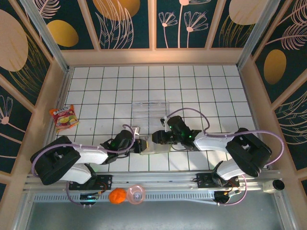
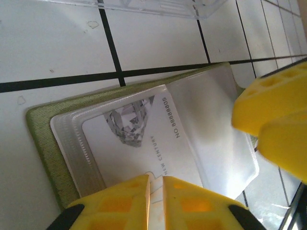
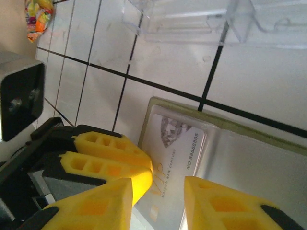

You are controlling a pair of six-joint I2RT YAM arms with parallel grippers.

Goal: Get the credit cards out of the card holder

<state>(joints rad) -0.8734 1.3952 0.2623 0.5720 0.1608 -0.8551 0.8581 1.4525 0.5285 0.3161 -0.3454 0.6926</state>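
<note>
Since card (image 2: pixel 139 139) is thin, stiff, slick, pinch its edge at holder (image 2: pixel 43 139) mouth; left gripper (image 2: pixel 156 191) is closing on it, right gripper (image 3: pixel 157 191) half-open.

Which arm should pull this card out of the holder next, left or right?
Probably left. The left gripper is already closing on the credit card's near end, while the right gripper is open above the card holder.
</note>
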